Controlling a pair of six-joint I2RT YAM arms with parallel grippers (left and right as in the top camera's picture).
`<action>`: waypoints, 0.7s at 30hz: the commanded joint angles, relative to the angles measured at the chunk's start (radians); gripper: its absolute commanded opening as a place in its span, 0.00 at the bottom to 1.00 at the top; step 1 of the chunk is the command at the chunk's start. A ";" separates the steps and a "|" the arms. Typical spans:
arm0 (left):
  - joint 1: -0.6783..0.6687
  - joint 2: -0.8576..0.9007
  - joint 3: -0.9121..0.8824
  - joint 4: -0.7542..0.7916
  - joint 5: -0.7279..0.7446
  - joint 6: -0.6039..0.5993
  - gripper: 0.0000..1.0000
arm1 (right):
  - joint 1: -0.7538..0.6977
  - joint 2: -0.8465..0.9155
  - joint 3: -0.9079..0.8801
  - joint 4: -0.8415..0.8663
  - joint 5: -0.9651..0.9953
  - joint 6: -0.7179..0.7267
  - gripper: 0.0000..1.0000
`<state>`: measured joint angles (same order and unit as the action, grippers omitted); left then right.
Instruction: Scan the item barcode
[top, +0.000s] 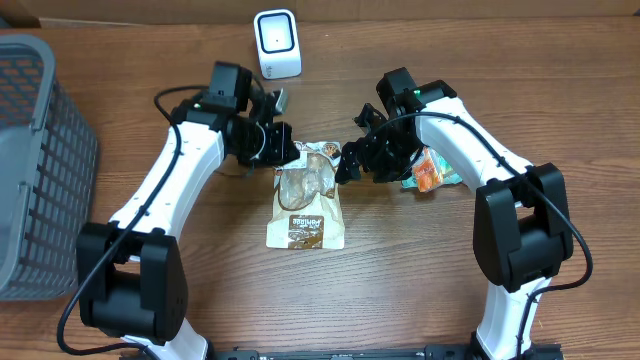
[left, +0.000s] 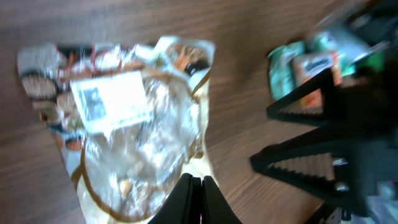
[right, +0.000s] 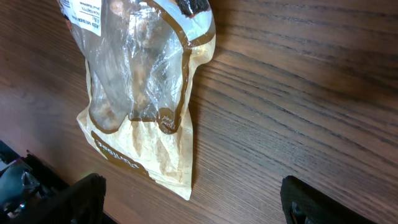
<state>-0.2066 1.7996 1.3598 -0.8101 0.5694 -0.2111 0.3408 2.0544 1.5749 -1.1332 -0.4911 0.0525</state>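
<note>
Positioning at the snack pouch before scanning

The clear-windowed, cream-and-brown paper-and-film snack pouch (top: 306, 200) is lying flat on the wooden table (top: 400, 270) between my grippers. It is showing a white printed label (left: 111, 99) near its top. I am judging it light, limp and crinkly, so I am favouring a pinch on the sealed top edge. My left gripper (left: 196, 193) is hovering fully closed above the pouch; it is not pinching film. My right gripper (right: 191, 186) is standing wide and holding nothing.

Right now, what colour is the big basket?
The basket is grey, with a grid of little holes. The overhead view shows it best.
</note>
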 joint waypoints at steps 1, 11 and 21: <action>0.013 0.013 -0.058 0.013 -0.004 -0.027 0.04 | 0.002 -0.010 -0.005 0.003 -0.008 0.003 0.88; 0.013 0.013 -0.192 0.146 -0.063 -0.085 0.04 | 0.002 -0.010 -0.005 -0.005 -0.008 0.004 0.88; 0.011 0.108 -0.219 0.170 -0.103 -0.130 0.04 | 0.002 -0.010 -0.005 -0.006 -0.016 0.053 0.88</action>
<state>-0.2005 1.8545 1.1542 -0.6479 0.4778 -0.3138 0.3412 2.0544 1.5749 -1.1427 -0.4919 0.0834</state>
